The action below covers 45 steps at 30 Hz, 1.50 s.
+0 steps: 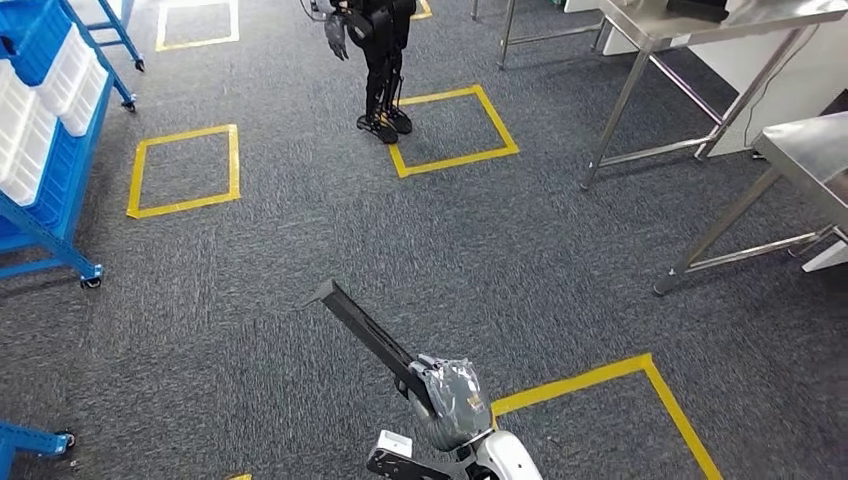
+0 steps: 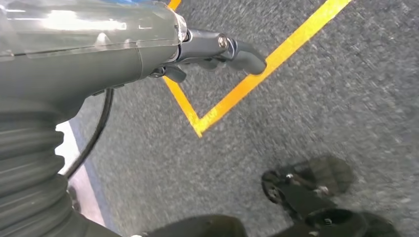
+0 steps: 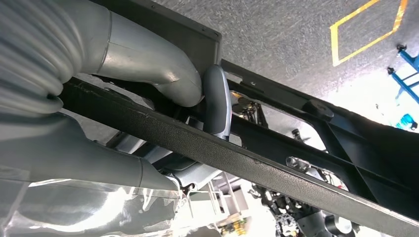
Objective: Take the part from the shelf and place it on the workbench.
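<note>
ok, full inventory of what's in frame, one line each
part: one, black, long framed piece, held above the carpet
shelf racks: blue frames with white bins, far left; a blue caster foot at lower left
metal tables: two, silver, upper right
taped squares: yellow, several on the grey carpet
second humanoid: one, black, standing at a taped square, top centre
right hand: grey, grips the part
left hand: grey with dark fingers, holds nothing, hangs over the floor

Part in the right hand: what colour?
Black, matte textured part; right hand grips it. Clearest in right wrist view.
</note>
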Motion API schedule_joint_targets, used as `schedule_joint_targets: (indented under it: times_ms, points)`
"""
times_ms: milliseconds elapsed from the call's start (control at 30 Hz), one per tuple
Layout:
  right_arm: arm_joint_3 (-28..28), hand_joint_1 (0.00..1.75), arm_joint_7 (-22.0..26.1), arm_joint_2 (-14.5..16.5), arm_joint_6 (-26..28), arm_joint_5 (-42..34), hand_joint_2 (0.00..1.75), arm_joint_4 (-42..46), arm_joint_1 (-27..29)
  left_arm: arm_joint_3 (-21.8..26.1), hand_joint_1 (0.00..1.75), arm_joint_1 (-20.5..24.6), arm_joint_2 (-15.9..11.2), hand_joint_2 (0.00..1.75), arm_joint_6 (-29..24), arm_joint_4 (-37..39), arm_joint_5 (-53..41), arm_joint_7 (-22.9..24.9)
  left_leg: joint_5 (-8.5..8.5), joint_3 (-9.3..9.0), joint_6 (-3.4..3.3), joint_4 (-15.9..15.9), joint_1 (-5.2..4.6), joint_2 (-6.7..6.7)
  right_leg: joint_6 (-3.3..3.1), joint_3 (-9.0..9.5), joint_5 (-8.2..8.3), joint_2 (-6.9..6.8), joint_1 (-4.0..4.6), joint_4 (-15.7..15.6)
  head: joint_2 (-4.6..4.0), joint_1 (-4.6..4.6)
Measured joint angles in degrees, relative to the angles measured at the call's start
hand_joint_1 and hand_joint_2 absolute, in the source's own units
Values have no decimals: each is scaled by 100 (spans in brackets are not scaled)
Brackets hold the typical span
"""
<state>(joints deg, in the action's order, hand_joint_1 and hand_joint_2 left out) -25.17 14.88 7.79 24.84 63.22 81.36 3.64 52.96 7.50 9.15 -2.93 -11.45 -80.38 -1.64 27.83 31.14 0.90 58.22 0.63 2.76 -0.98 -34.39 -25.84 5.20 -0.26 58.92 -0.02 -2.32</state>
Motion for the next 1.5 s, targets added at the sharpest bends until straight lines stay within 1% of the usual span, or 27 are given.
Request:
schedule_joint_targets:
  times_ms: [67, 133, 200, 233, 267, 300, 333, 400, 467, 567, 633, 733, 767, 800, 833, 933, 1000, 1067, 1133, 1167, 1233, 1267, 1300, 1333, 1367, 1433, 1500]
  points:
    - [4, 175, -18, 0, -8, 25, 175, 27, 16, 3, 0, -2, 5, 175, 1, 0, -3, 4, -36, -5, -71, -39, 2, -72, 67, -23, 13, 23, -11, -3, 0, 0]
    - [14, 175, -36, -2, -8, 49, 175, 65, 31, 6, 0, 2, 15, 175, -1, 0, -10, 3, -79, -11, -159, -89, 16, -164, 114, -128, -140, -163, 1, 213, 0, 1]
    - [25, 175, -39, -3, -6, 59, 175, 92, 40, 7, 0, -7, 25, 175, -2, 0, -19, 1, -90, -8, -216, -108, 1, -273, 140, -445, -499, -390, -1, 876, 0, 1]
    - [30, 175, -42, -5, -5, 61, 175, 95, 48, 8, 0, -14, 28, 175, -2, 0, -21, 2, -87, -5, -225, -107, -10, -334, 152, -630, -658, -432, -8, 1259, 0, 1]
    - [33, 175, -43, -9, -4, 61, 175, 96, 61, 9, 0, -18, 29, 175, -2, 0, -21, 3, -83, -5, -228, -106, -17, -393, 162, -765, -734, -453, -15, 1534, 0, 1]
    - [37, 175, -45, -12, -3, 61, 175, 96, 75, 10, 0, -17, 31, 175, -2, 0, -21, 4, -78, -6, -226, -105, -20, -449, 168, -796, -697, -468, -18, 1597, 0, 1]
    - [39, 175, -47, -15, -2, 61, 175, 96, 86, 10, 0, -11, 32, 175, -2, 0, -21, 5, -71, -13, -221, -105, -21, -500, 167, -706, -558, -491, -20, 1421, 0, 1]
    - [41, 175, -48, -17, 1, 61, 175, 105, 92, 11, 0, 0, 41, 175, -2, 0, -23, 9, -47, -41, -192, -102, -28, -590, 136, -275, -203, -643, -5, 613, 0, 2]
    - [42, 175, -48, -17, 5, 62, 175, 119, 85, 11, 0, 7, 48, 175, -3, 0, -22, 13, -16, -62, -138, -91, -52, -660, 79, 17, -48, -774, 35, 41, 0, 2]
    - [55, 175, -50, -20, 17, 62, 175, 131, 92, 13, 0, 20, 57, 175, -4, 0, -20, 13, 22, -80, -45, -85, -57, -750, -5, 42, -43, -678, 55, -56, 0, 1]
    - [69, 175, -49, -21, 30, 63, 175, 145, 92, 13, 0, 38, 61, 175, -10, 0, -19, 3, 162, -27, 20, 91, -37, -619, -65, 66, -15, -593, 24, -102, 0, -1]
    - [83, 175, -42, -20, 40, 66, 175, 154, 77, 17, 0, 37, 60, 175, -19, 0, -5, -12, 686, 442, 83, 1124, -11, -356, -115, 79, 0, -467, 7, -121, 0, -1]
    - [86, 175, -39, -20, 40, 67, 175, 152, 79, 20, 0, 37, 60, 175, -19, 0, 2, -19, 784, 606, 93, 1447, -6, -338, -120, 80, 0, -414, 8, -118, 0, 0]
    - [90, 175, -38, -21, 40, 67, 175, 152, 81, 22, 0, 39, 60, 175, -17, 0, 9, -26, 769, 688, 98, 1586, -4, -332, -120, 83, -1, -356, 8, -113, 0, 0]
    - [92, 175, -36, -22, 40, 67, 175, 152, 82, 25, 0, 43, 60, 175, -12, 0, 11, -31, 638, 661, 96, 1493, 0, -327, -116, 91, -4, -295, 7, -106, 0, 0]
    - [93, 175, -31, -22, 39, 68, 175, 152, 76, 28, 0, 34, 52, 175, 12, 0, -1, -23, 43, 185, 56, 373, 18, -137, -74, 104, -24, -114, 4, -68, 0, 0]
    - [93, 175, -28, -22, 40, 67, 175, 152, 72, 32, 0, 32, 49, 175, 23, 0, -3, -21, -54, 28, 8, -16, 11, -6, -10, 66, -19, -25, 2, -52, 0, -1]
    - [95, 175, -26, -24, 42, 67, 175, 152, 75, 33, 0, 34, 49, 175, 27, 0, -12, -15, -65, 23, -57, -48, 3, -47, 67, 34, 5, 42, -4, -64, 0, -1]
    - [96, 175, -25, -28, 45, 67, 175, 152, 76, 33, 0, 39, 50, 175, 27, 0, -26, -2, -107, 15, -144, -98, 19, -133, 125, -24, -86, -83, -2, 50, 0, 1]
    - [96, 175, -24, -30, 46, 67, 175, 152, 71, 33, 0, 40, 51, 175, 27, 0, -36, 11, -125, 12, -185, -123, 28, -186, 151, -119, -222, -204, 1, 257, 0, 1]
    - [96, 175, -22, -33, 50, 67, 175, 152, 66, 34, 0, 25, 50, 175, 27, 0, -71, 45, -125, 18, -228, -132, 10, -296, 195, -467, -608, -418, -10, 995, 0, 1]
    - [96, 175, -22, -36, 51, 66, 175, 152, 71, 34, 0, 15, 49, 175, 27, 0, -85, 61, -121, 22, -234, -130, 2, -357, 215, -642, -741, -450, -20, 1356, 0, 1]
    - [96, 175, -23, -40, 53, 66, 175, 152, 78, 35, 0, 9, 47, 175, 28, 0, -96, 70, -116, 22, -235, -127, -3, -416, 229, -741, -775, -465, -29, 1558, 0, 0]
    - [96, 175, -24, -44, 55, 65, 175, 152, 84, 34, 0, 10, 46, 175, 31, 0, -100, 75, -109, 19, -230, -125, -5, -471, 236, -720, -693, -481, -36, 1523, 0, 0]
    - [96, 175, -26, -47, 59, 64, 175, 153, 88, 34, 0, 13, 46, 175, 34, 0, -104, 79, -99, 10, -222, -123, -6, -519, 233, -580, -524, -511, -41, 1258, 0, 0]
    - [96, 175, -28, -49, 68, 63, 175, 156, 84, 33, 0, 18, 48, 175, 40, 0, -114, 81, -69, -19, -184, -111, -22, -601, 193, -142, -182, -697, -15, 436, 0, 1]
    - [96, 175, -31, -49, 83, 61, 175, 163, 77, 33, 0, 21, 48, 175, 48, 0, -131, 80, -40, -37, -127, -98, -48, -672, 128, 87, -68, -826, 28, -27, 0, 1]
